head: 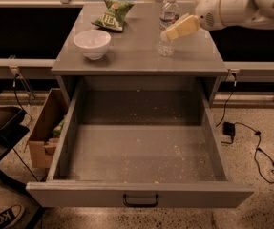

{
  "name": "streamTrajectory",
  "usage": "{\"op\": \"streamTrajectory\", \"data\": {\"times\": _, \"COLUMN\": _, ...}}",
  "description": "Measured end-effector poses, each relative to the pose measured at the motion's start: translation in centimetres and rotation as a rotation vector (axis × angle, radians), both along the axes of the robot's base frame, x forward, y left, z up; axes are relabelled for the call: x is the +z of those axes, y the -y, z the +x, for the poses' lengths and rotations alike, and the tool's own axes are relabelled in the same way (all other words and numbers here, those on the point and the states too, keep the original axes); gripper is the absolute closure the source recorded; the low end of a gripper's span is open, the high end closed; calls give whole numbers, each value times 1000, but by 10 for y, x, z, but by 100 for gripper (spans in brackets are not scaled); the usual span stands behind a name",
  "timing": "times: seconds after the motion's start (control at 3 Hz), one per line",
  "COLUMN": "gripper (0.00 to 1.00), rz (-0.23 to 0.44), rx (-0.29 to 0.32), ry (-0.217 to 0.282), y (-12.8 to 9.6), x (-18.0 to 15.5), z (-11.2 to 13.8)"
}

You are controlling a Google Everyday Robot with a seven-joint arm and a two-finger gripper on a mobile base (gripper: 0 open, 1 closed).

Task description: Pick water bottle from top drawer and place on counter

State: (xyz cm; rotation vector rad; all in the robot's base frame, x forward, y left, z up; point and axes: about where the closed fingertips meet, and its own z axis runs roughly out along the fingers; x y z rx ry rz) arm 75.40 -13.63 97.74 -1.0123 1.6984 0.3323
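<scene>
The water bottle (169, 11) stands upright on the counter (136, 58), near its back right, white cap on top. My gripper (170, 31) comes in from the upper right and is open near the bottle's upper half. One cream finger (180, 27) lies across the front of the bottle; the other shows a little to the right of it. The top drawer (141, 194) is pulled fully out below the counter. Its crumb-speckled floor holds nothing, and the dark bar handle (141, 201) sits on the front panel.
A white bowl (92, 43) and a green chip bag (113, 13) sit on the left part of the counter. A cardboard box (45, 132) stands on the floor left of the drawer. A black cable and plug (229, 128) lie on the floor to the right.
</scene>
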Motion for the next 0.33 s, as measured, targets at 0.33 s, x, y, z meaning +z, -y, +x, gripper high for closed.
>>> {"op": "streamTrajectory", "data": {"times": 0.33, "gripper": 0, "rz": -176, "rx": 19, "ry": 110, "y": 20, "x": 57, "z": -87}}
